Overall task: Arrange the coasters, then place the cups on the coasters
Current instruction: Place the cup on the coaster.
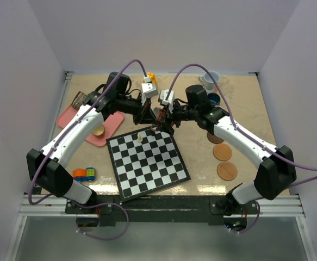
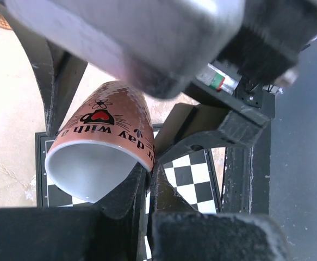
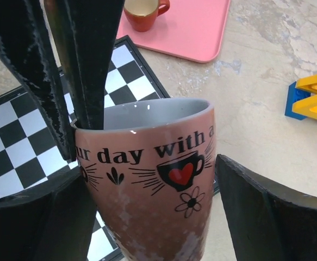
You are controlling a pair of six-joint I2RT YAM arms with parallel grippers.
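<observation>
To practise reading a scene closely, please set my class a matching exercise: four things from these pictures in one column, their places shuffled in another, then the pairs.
Things
1. coppery pink mug
2. chessboard
3. small brown cup
4. three coasters

Places
A. in a row to the right of the chessboard
B. on the pink tray
C. pinched at its rim by the left gripper
D. in the middle of the table

Pairs: 1-C, 2-D, 3-B, 4-A

Lab: white-walled robot enclosure (image 1: 17, 65)

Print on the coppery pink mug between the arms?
Coppery pink mug: black lettering, black cup with red heart, flower. Best: right wrist view.
</observation>
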